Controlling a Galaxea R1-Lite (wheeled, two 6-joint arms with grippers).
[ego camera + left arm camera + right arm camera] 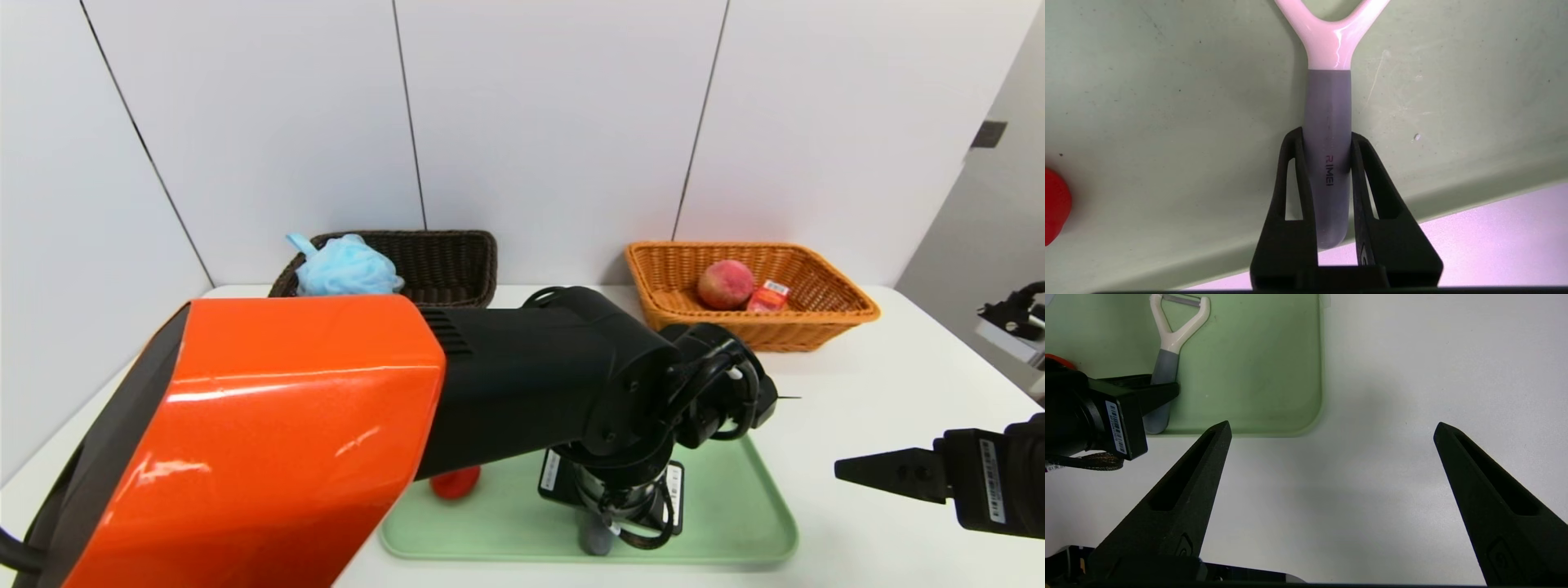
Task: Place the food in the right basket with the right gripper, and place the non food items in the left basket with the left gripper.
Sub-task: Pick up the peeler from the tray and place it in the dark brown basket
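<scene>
Observe the left gripper (1327, 134) at the near edge of the green tray (727, 523). Its fingers are closed on the grey handle of the peeler (1327, 118), one finger against each side. The peeler lies flat in the tray, with the butt of its handle at the near rim and its white forked head pointing inward, away from that rim. Note that the left arm (522, 384) crosses above the tray and hides part of it from your head view.

Locate the duck (455, 483) in the tray, to the left of the peeler and apart from it. Only part of the duck is visible to you.

Check the right gripper (1333, 424): it is over the worktop (857, 384), beyond the tray's right edge. Its fingers stand wide apart and hold nothing.

Find the dark basket (457, 302) at the back edge of the worktop, on your left. The blue pouf (347, 268) rests in its left part, with its loop reaching over the rim.

Find the orange basket (775, 331) near the back right corner of the worktop. It contains the peach (726, 284) and, just to the right of the peach, the red carton (767, 297).
</scene>
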